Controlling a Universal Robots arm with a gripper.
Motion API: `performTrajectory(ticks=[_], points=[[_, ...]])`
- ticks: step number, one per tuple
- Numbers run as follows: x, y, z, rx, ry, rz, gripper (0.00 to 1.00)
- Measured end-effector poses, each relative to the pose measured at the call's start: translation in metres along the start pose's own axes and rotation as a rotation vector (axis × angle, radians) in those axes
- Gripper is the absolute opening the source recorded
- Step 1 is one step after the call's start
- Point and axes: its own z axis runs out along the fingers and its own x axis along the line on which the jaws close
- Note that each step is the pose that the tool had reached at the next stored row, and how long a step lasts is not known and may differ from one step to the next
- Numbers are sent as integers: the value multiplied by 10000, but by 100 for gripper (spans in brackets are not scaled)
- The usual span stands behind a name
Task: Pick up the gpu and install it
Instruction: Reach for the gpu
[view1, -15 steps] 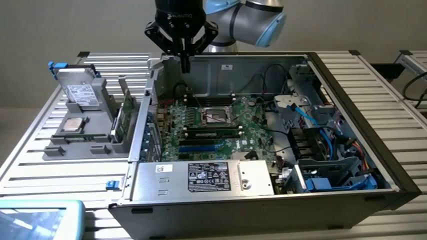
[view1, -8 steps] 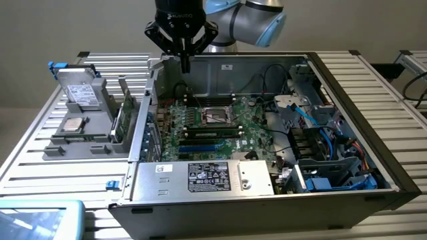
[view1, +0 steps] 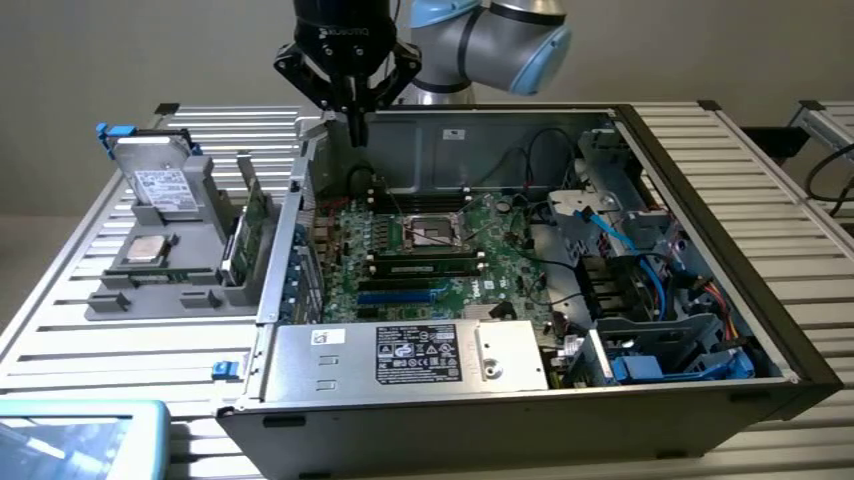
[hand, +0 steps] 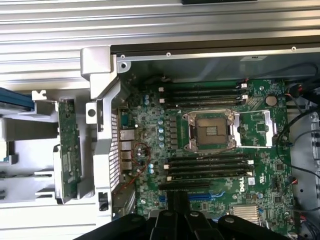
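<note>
On the exterior view's left, a grey rack (view1: 160, 292) sits on the slatted table (view1: 80, 340). A hard drive (view1: 163, 185) stands upright at the rack's back, and a flat silver part (view1: 144, 250) lies in front of it. The gpu (view1: 248, 232) stands on edge in the rack's slot nearest the case (view1: 734, 245). It is outside the case, just beside its wall. In the wrist view the gpu (hand: 68, 145) appears as a narrow green card held in the rack (hand: 30, 130).

Next, the gripper (view1: 355, 138) hangs above the case's rear corner on that side. Its fingers are pressed together with nothing between them, and it is apart from the gpu. In the wrist view the gripper (hand: 177, 199) shows dark over the motherboard's edge.

Inside the open case lies the motherboard (view1: 427, 255), with its socket (view1: 430, 232) near the middle. A silver power supply (view1: 400, 355) is fixed in front of the board. On the exterior view's right, a drive bay (view1: 654, 335) stands among the cables.
</note>
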Motion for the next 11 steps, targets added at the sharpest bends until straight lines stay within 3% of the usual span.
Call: performTrajectory(ticks=[11], points=[[400, -29, -2, -2, -33, -4, 12]])
